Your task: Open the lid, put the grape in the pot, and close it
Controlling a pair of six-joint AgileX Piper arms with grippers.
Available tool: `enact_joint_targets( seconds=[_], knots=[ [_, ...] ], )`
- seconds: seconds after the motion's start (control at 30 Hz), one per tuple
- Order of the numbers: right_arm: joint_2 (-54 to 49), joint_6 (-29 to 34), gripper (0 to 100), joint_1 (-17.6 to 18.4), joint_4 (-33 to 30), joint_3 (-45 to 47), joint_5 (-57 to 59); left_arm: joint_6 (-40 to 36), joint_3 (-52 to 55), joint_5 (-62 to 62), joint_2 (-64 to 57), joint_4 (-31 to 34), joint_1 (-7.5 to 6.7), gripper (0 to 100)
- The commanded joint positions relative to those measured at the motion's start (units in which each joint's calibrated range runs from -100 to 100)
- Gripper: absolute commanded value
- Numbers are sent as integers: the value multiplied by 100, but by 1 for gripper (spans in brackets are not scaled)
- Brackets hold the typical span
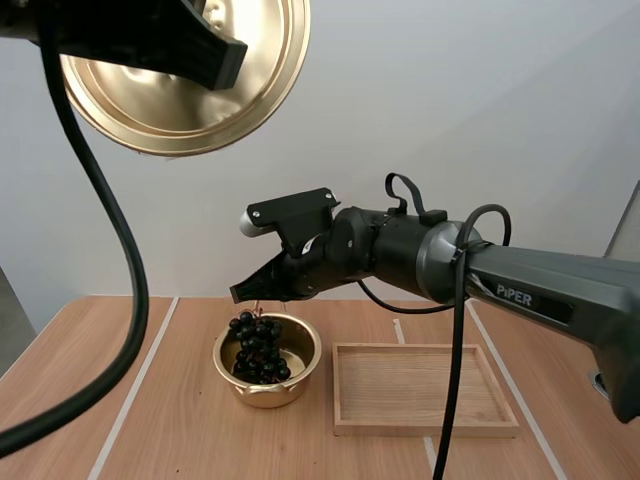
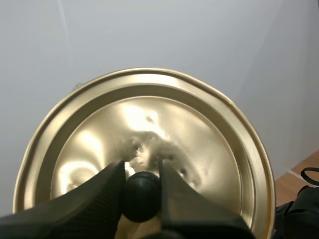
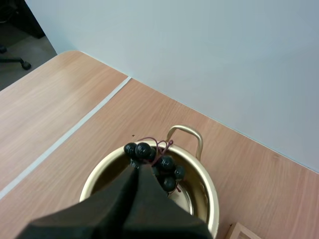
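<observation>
Concealed and cropped parts, pot-and-lid table.

Lid (image 1: 160, 115): top cut by the high view's upper edge, centre covered by the left gripper (image 2: 142, 169); knob (image 2: 142, 196) half buried between its clamped fingers. Pot (image 3: 199, 181): near wall and floor behind the right gripper (image 3: 135, 169) and the bunch of grapes (image 3: 159, 167); the stem's top is in sight. Wooden tray (image 3: 240, 232): cropped to one corner in the right wrist view.

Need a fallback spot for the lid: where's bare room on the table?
Free: inside the wooden tray, right of the pot; the table left of the pot. Crowded: the pot itself, grapes inside and right gripper close above.
</observation>
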Motion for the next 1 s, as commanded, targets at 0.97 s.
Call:
enact_joint_targets(
  seconds=[0.97],
  knots=[
    [2870, -243, 0, 247, -606, -1453, -1020, -169, -35, 63, -16, 355, -16, 0]
  ],
)
